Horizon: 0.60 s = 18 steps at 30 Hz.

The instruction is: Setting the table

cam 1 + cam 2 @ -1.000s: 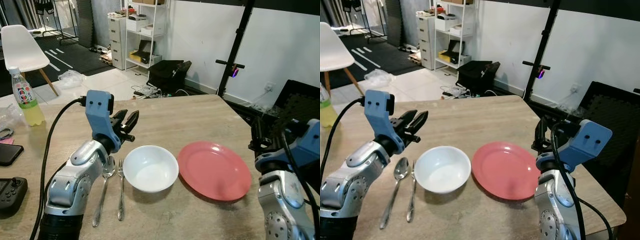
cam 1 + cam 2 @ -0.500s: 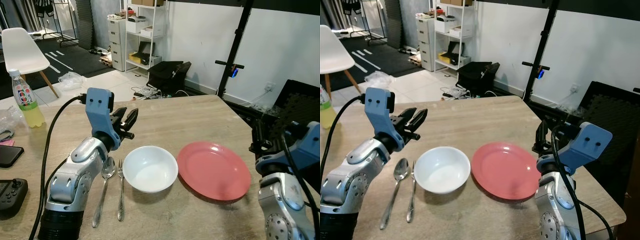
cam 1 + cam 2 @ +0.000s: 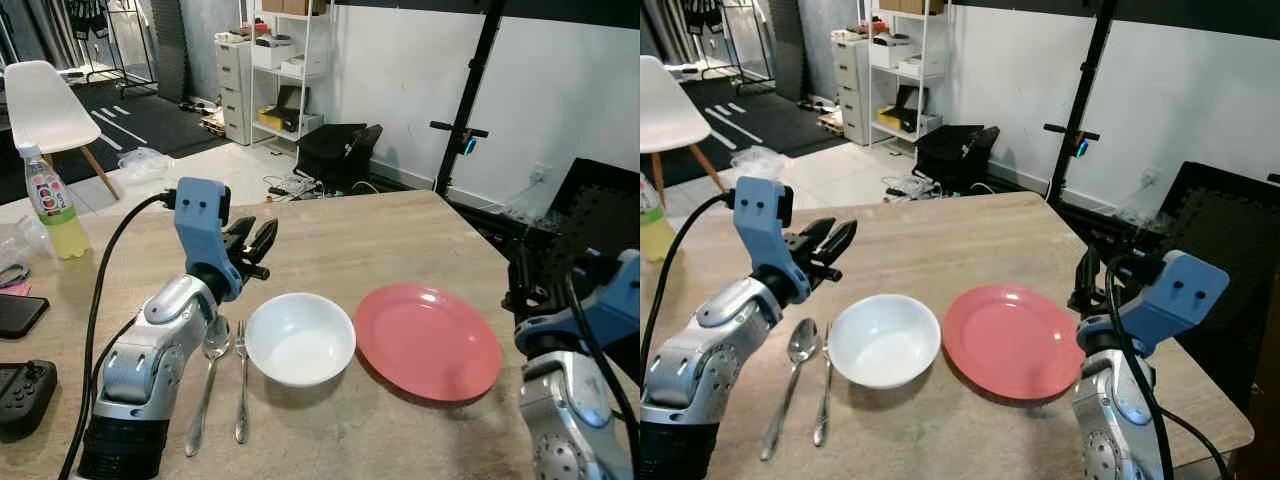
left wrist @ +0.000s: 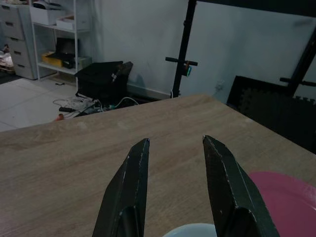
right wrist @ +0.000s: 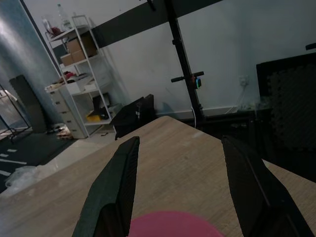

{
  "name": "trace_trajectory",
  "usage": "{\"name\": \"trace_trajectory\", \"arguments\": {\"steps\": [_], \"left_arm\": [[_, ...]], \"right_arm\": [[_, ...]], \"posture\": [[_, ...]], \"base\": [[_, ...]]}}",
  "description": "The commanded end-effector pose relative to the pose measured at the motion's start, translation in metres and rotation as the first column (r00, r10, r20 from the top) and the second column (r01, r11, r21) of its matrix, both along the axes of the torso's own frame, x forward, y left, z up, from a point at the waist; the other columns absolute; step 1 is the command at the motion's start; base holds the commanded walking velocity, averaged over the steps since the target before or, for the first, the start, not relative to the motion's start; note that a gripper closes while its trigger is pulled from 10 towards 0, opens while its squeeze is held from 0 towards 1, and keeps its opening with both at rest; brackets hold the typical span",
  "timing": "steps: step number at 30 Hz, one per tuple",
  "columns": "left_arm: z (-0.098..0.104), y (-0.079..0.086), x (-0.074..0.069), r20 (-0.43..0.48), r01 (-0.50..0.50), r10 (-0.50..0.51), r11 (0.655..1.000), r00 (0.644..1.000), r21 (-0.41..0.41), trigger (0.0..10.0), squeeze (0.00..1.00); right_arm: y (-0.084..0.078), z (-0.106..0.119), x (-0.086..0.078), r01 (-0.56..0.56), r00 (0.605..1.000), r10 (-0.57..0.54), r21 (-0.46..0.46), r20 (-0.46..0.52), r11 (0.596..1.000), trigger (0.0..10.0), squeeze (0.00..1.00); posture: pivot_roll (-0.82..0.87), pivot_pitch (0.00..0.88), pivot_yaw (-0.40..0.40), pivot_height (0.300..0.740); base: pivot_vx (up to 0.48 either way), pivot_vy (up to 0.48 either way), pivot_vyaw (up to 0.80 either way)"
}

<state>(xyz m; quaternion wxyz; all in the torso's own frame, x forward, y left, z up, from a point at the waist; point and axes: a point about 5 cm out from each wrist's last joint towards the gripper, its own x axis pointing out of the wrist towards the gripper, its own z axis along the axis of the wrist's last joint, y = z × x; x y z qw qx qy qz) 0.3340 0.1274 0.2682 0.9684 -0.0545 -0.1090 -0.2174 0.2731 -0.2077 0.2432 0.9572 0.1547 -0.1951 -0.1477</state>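
A wooden table is seen from above, with a white bowl near its front edge and a red plate just beside the bowl on the robot's right, the two close together but whether their rims touch cannot be told. On the bowl's other side a fork and a spoon are laid side by side, handles toward the robot, the fork nearer the bowl.

The left gripper is held above the table, just beyond the heads of the spoon and fork and just off the bowl's far left rim. Its two black fingers are well open — a wide gap is seen between them — and nothing is gripped. In the left wrist view the bowl's rim is seen just below the fingertips and the plate's edge lies off past the outer side of one finger, with bare tabletop ahead.

The right gripper is raised at the table's right side, near the plate's right edge. Its fingers are spread wide, and nothing is held; in the right wrist view the plate's rim is seen between and below the fingertips.

Well away from the left fingers, toward the table's far left, a soft-drink bottle with yellow liquid is stood upright, and a phone and a black game controller are laid near the left edge. Beyond the table a white chair, a white shelf unit and a black stand are seen.
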Motion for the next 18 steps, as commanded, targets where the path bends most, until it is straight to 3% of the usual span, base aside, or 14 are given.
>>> {"name": "trace_trajectory", "arguments": {"steps": [1, 18], "left_arm": [[0.0014, -0.0012, 0.002, 0.007, 0.005, -0.005, 1.0, 1.0, 0.017, 10.0, 0.0], [0.0033, -0.0004, 0.0046, 0.014, -0.006, 0.006, 1.0, 1.0, 0.018, 10.0, 0.0]], "right_arm": [[-0.0033, -0.0012, -0.0035, 0.024, 1.0, -0.024, 0.007, 0.002, 1.0, 10.0, 0.0], [-0.0029, -0.0021, -0.0003, 0.022, 1.0, -0.022, 0.013, -0.006, 1.0, 10.0, 0.0]], "posture": [[-0.07, 0.008, 0.058, 0.74], [-0.06, 0.024, 0.053, 0.74]], "base": [[0.0, 0.0, 0.0], [0.0, 0.0, 0.0]]}}
